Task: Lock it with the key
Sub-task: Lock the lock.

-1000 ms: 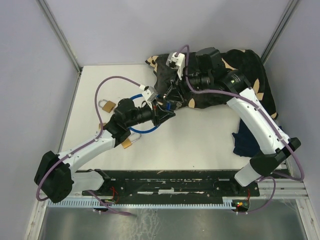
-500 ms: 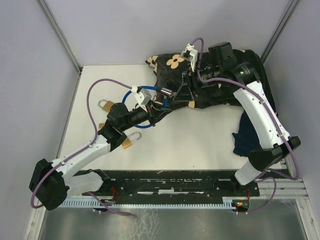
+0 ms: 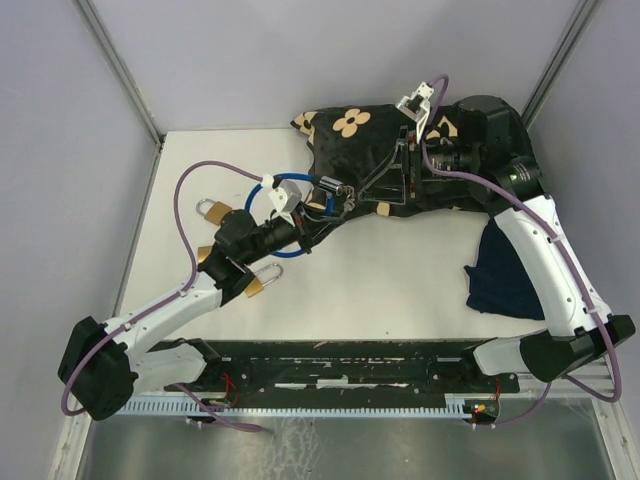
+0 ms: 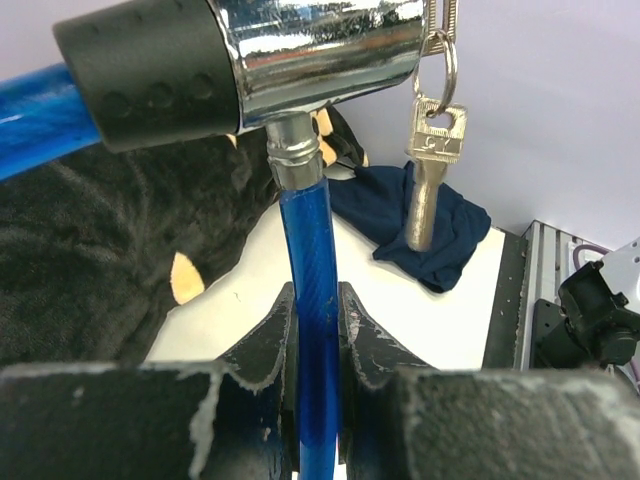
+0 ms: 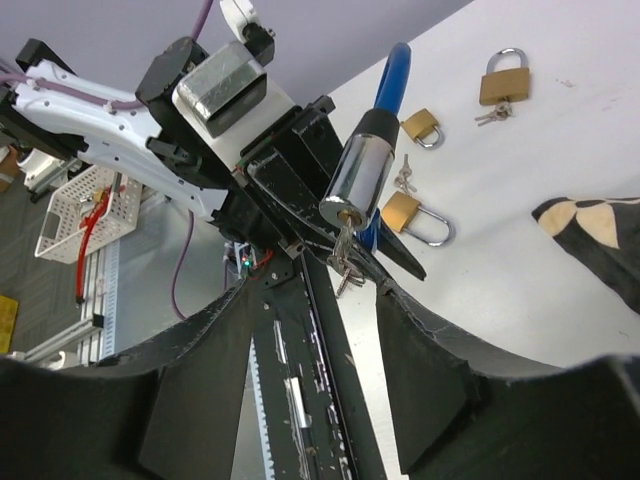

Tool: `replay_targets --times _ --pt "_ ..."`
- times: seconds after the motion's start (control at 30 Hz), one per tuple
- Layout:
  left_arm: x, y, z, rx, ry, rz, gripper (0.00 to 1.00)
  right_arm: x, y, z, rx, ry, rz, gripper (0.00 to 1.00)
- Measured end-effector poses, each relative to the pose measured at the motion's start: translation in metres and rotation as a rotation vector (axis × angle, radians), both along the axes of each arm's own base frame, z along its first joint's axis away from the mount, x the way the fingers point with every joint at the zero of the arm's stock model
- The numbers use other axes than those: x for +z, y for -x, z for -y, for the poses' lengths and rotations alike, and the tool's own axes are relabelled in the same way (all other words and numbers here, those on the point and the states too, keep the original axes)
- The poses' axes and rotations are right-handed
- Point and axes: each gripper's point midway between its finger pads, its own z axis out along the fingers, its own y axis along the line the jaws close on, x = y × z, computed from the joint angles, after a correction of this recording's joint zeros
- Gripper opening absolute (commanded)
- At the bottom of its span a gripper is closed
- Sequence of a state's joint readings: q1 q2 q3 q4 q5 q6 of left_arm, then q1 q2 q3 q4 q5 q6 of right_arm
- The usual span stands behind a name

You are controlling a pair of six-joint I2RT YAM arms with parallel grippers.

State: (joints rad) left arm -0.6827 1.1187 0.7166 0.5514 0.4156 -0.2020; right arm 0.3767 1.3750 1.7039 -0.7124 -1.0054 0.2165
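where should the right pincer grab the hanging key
The key hangs blade-down on a ring from the chrome end of the lock, likely free to swing. Pinch its square head across the flat faces, coming level from the open right pincer's side, which faces that end.

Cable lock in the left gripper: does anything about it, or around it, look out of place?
Nothing damaged. The left gripper is shut on the blue cable near the chrome lock body, where a spare key dangles from its ring. Only oddity: black floral cloth and navy cloth lie on the table's right half.
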Motion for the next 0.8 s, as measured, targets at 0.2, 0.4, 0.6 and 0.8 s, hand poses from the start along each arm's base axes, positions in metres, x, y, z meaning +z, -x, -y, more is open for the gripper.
replay_targets --times 0.2,0.4,0.6,0.8 --pt "0.001 0.004 0.005 0.0 0.005 -0.001 0.03 -0.001 -0.01 -0.004 -0.032 0.002 0.019 0.45" --pt "-0.001 0.005 0.007 0.007 0.002 -0.008 0.03 -0.012 -0.016 -0.011 -0.04 0.036 0.03 0.35" --pt "-0.003 0.003 0.006 0.022 -0.003 -0.016 0.03 -0.019 -0.011 -0.016 -0.031 0.064 0.025 0.25" --pt "-0.006 0.002 0.006 0.028 -0.01 -0.025 0.03 -0.021 -0.011 -0.015 -0.037 0.07 0.017 0.2"
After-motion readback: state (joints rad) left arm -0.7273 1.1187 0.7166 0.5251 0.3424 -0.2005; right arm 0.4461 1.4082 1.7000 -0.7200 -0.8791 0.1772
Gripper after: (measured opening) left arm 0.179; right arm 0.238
